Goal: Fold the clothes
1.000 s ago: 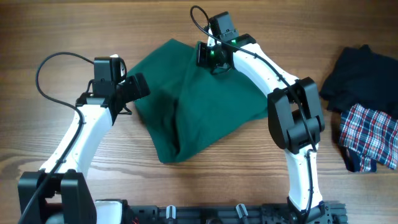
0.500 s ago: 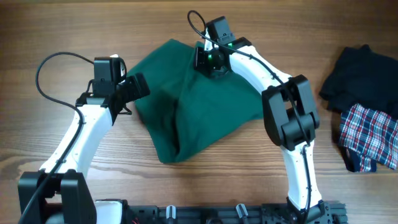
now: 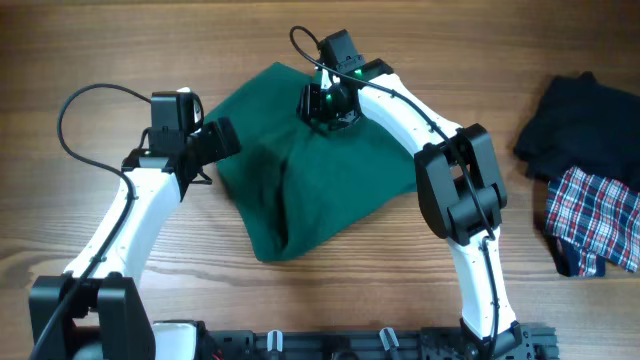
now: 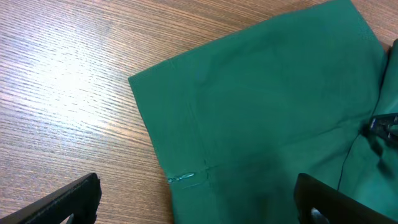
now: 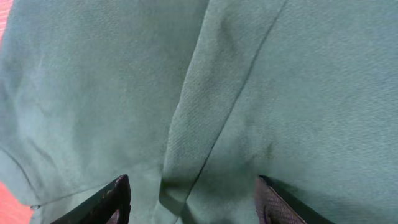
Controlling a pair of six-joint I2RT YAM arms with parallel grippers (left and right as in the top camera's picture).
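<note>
Right gripper (image 3: 322, 108): we let it spread, releasing the clothes (image 3: 330, 190) at 12 o'clock (one fold laid, we judged).
Left gripper (image 3: 212, 155): agape, empty, at 9 o'clock.

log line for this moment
left gripper: open, at green garment edge | right gripper: open above garment, nothing held | garment: partly folded, on table

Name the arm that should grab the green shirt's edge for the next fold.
Probably left: the left gripper, open, sits beside the green garment at its hem corner. The right gripper hangs over layered cloth with a fold edge under it.
</note>
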